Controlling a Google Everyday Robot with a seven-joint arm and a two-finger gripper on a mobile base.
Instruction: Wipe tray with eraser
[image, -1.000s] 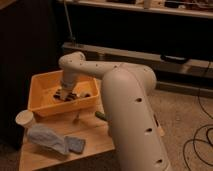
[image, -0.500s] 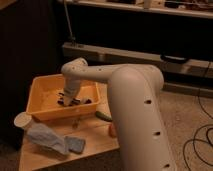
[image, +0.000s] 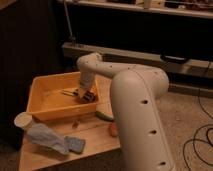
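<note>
Eraser (image: 88, 96) sits low inside the tray (image: 44, 109), at its right-hand end, directly under the gripper (image: 86, 96); striped block and fingertips merge into one dark patch there. Whether the jaws are clamped on it or merely over it, cannot tell. Change noted over the last second: the arm's wrist section has swung from the tray's middle toward its right wall, and the big white forearm (image: 137, 115) now stands further right, uncovering more of the wooden table (image: 95, 134). The dark patch at the gripper has travelled across the tray floor with the wrist. Judgement: this reads as a wiping stroke in progress, left to right, with the eraser carried or pushed along the bottom; the stroke seems near its end, since the right wall is just beside the tool. A thin pale stick, probably a marker (image: 69, 91), lies on the tray floor just left of the gripper, apparently touching or nearly touching it; a return stroke may drag it along. Outside the tray, unmoved: a small white cup (image: 22, 120) at the near-left corner, a crumpled grey-blue cloth (image: 47, 138) with a blue pad (image: 76, 144) beside it, a green object (image: 104, 115) and an orange one (image: 113, 129) near the arm's base side.
</note>
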